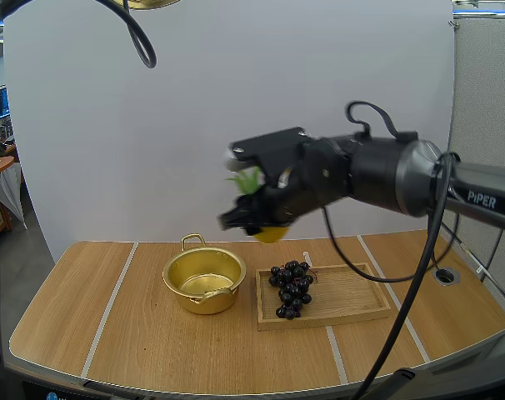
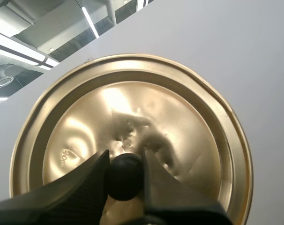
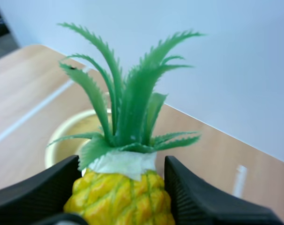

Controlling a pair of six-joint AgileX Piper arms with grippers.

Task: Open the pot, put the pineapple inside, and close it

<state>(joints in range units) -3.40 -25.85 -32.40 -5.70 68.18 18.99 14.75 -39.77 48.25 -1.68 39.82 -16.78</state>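
While the right gripper (image 1: 251, 218) hung in the air over the table (image 1: 111, 333), it was closed tight on the pineapple (image 1: 269, 233). Its two black fingers (image 3: 48, 183) pressed on the yellow body from both sides, and the green leaves (image 3: 128, 93) stuck out past the tips. The pineapple was up high, over the spot where the pot (image 1: 204, 302) and the tray (image 1: 352, 293) met, and it touched neither one. The pot stood on the table with its lid off, gold and shiny, with one handle to the front and one to the back. Just beside it, on its right, lay the wooden tray. The grapes (image 1: 292, 289) sat on the end of the tray near the pot. The left gripper (image 2: 124, 161) held the lid (image 2: 132, 112) by its black knob (image 2: 124, 178). Its fingers (image 2: 85, 183) squeezed the knob from both sides. The lid was gold and round, a bit dented near the middle, and it was held up in front of the white wall.
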